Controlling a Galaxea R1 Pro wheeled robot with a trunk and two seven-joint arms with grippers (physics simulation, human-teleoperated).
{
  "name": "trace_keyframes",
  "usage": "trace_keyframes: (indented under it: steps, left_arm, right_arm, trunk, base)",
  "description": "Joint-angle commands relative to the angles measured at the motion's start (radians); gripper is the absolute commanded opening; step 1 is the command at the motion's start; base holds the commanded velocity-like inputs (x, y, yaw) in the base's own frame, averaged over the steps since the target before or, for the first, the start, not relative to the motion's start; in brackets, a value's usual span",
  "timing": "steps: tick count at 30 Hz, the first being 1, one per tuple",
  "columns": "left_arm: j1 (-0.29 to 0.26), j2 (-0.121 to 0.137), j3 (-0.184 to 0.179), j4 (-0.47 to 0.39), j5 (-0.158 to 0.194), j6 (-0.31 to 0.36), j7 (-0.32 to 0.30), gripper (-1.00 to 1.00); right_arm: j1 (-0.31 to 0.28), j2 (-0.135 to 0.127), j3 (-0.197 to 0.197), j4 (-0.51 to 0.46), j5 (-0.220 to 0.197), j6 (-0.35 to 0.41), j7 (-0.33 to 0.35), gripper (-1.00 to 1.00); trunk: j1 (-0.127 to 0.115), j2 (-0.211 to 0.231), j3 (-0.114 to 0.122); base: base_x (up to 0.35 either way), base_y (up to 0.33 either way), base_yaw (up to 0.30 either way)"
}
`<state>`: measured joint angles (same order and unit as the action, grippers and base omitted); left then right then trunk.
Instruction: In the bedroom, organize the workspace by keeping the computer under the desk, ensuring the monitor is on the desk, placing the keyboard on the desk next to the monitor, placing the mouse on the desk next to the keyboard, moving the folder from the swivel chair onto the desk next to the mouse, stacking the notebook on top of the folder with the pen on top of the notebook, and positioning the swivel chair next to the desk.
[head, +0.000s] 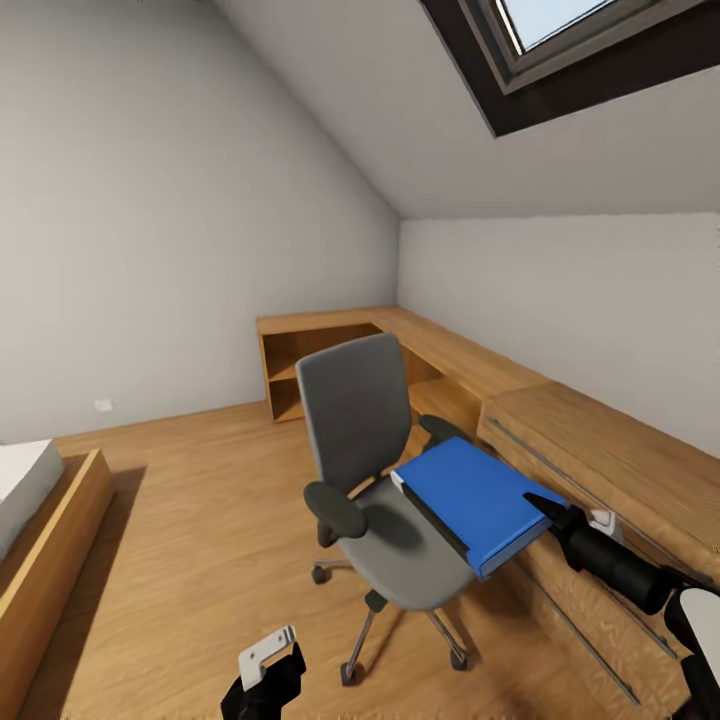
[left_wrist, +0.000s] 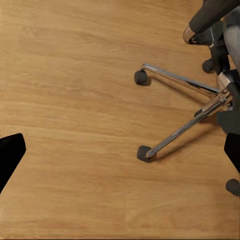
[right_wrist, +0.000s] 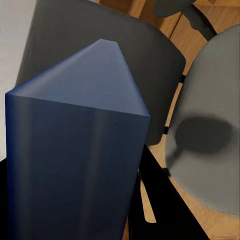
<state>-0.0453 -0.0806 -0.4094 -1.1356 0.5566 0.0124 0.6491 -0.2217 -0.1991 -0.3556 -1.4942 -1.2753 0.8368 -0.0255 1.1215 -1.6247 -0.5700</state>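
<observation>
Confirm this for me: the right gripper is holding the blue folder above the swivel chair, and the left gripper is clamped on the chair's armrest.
One part is wrong. The left gripper grips nothing: the head view shows it low above the wood floor, apart from the swivel chair, and the left wrist view shows floor and ungripped chair legs between its fingers. The rest stands: the right gripper holds the blue folder above the chair.

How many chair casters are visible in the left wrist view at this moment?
4: one caster at the upper leg's end, one at the lower leg's end, one behind near the chair column, one at the edge. A fifth may be hidden.
</observation>
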Motion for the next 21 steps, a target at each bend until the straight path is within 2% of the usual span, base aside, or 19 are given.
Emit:
trace_keyframes:
  steps: [1,6,9,15,20,21]
  left_arm:
    - [-0.001,0.001,-0.002,-0.002,0.005,0.001,0.006,1.0]
    - [-0.001,0.002,-0.002,-0.004,0.005,-0.001,0.004,1.0]
    - [-0.001,0.002,-0.002,-0.004,0.006,-0.002,0.003,1.0]
    - [-0.001,0.002,-0.001,-0.003,0.007,0.001,0.005,1.0]
    - [-0.001,0.002,-0.001,-0.006,0.01,0.008,0.005,1.0]
    - [-0.001,0.009,0.0,0.01,0.011,0.01,0.005,1.0]
  right_arm:
    - [-0.001,0.0,-0.001,-0.001,-0.002,0.005,-0.003,-1.0]
    - [-0.001,0.0,-0.002,-0.001,-0.001,0.004,-0.002,-1.0]
    - [-0.001,0.0,-0.005,0.0,0.001,-0.003,-0.003,-1.0]
    - [-0.001,-0.001,-0.005,-0.002,0.003,-0.006,-0.001,-1.0]
    - [-0.001,-0.002,-0.035,-0.007,0.006,-0.007,-0.001,-1.0]
    - [-0.001,-0.003,-0.042,-0.008,0.006,-0.007,-0.001,-1.0]
  trunk:
    - [-0.005,0.007,0.002]
    - [-0.024,0.042,0.018]
    - [-0.028,0.049,0.021]
    - [-0.028,0.049,0.021]
    - [-0.028,0.049,0.021]
    - [-0.028,0.049,0.021]
  base:
    - [-0.291,0.045,0.0]
    - [-0.311,0.092,-0.017]
    - [-0.27,0.189,-0.215]
    - [-0.067,0.058,-0.289]
    - [-0.007,0.006,-0.292]
    - [-0.002,0.002,-0.293]
